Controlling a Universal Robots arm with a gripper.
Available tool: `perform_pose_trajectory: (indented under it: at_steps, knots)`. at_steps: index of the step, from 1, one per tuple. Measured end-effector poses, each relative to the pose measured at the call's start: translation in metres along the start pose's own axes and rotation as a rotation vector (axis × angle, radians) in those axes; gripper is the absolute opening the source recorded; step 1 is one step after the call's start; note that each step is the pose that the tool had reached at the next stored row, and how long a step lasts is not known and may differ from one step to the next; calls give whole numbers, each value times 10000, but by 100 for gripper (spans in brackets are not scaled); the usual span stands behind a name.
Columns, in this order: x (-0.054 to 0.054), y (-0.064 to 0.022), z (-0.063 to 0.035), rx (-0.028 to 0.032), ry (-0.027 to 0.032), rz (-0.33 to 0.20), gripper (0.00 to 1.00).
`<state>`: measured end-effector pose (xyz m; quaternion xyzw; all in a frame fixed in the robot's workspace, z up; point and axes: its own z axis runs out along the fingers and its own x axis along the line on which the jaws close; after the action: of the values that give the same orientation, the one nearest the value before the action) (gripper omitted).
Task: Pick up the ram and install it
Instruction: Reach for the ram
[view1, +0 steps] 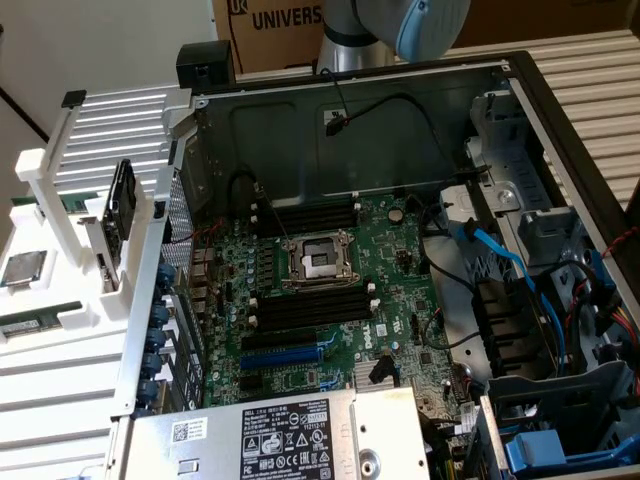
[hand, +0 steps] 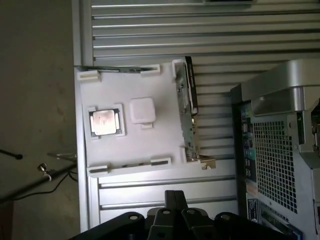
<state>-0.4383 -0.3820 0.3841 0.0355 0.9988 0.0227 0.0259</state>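
Ram (view1: 40, 322) is lying along an edge of the white tray (hand: 150, 145), outside the open case (view1: 400, 130); you are holding the jaws above that tray, grip state unclear. You should be squaring them across the stick, mid-length.

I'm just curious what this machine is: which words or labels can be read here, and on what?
"UNIVERS": on the cardboard box behind the computer case, cut off by the robot arm.
Print on the black label of the power supply: too small to read.
Markings on the motherboard: too small to read.
The sticker on the computer case, wrist view: blurred.
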Motion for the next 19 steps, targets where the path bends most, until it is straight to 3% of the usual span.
perform_pose_trajectory:
  at_steps: [3,14,19]
  knots:
    - [188,42,20,0,0,-2,10]
    - [703,199,73,0,-1,-2,10]
    - [740,207,72,-1,-1,-2,10]
